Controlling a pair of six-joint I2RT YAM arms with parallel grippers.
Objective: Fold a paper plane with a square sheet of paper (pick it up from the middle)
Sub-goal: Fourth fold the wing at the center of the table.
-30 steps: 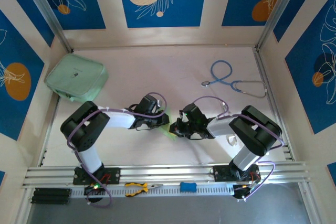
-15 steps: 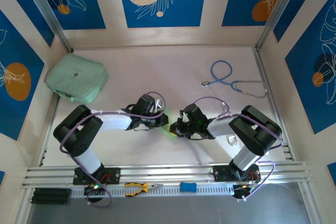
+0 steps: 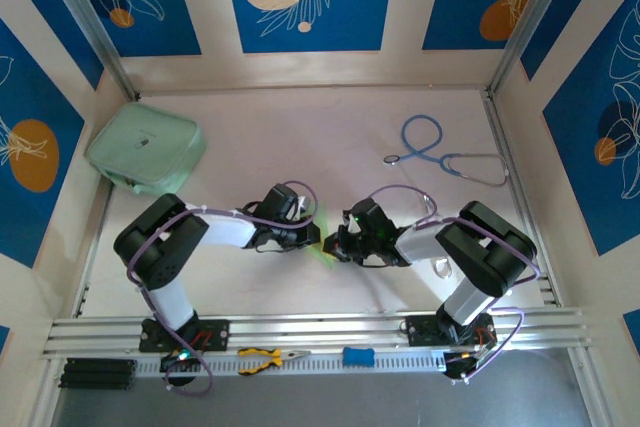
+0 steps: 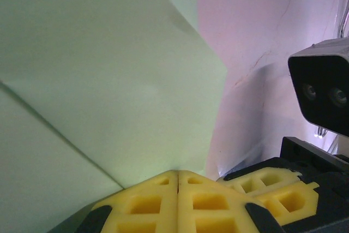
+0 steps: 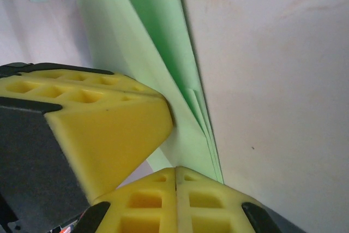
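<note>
Left wrist footage shows the left gripper (image 4: pixel 178 180) with its yellow pads pressed together. The square sheet of paper (image 4: pixel 103 75) rises straight out of the seam between them, so a clamp on its lower edge is judged. In the right wrist view the right gripper (image 5: pixel 175 174) is likewise closed, and a stacked edge of several green layers runs down into its seam, so this one too is taken to be pinching the sheet. One diagonal crease can be seen across the paper.

From above, the two grippers are seen nose to nose near the middle of the table (image 3: pixel 300 127), with only a sliver of green visible between them. Whether the sheet is lifted or brushing the surface cannot be told.

The paper is judged to be very light, thin and limp where single, and stiffer along its folded edge. It is likely to be creased by any stray squeeze and torn if the two grips are drawn apart. Hold is best taken on the layered fold, close to the crease.

Well apart from the work lie a mint-green pouch (image 3: pixel 147 152) at the far left, a stethoscope (image 3: pixel 445 152) at the far right and pliers (image 3: pixel 265 357) at the near rail.
</note>
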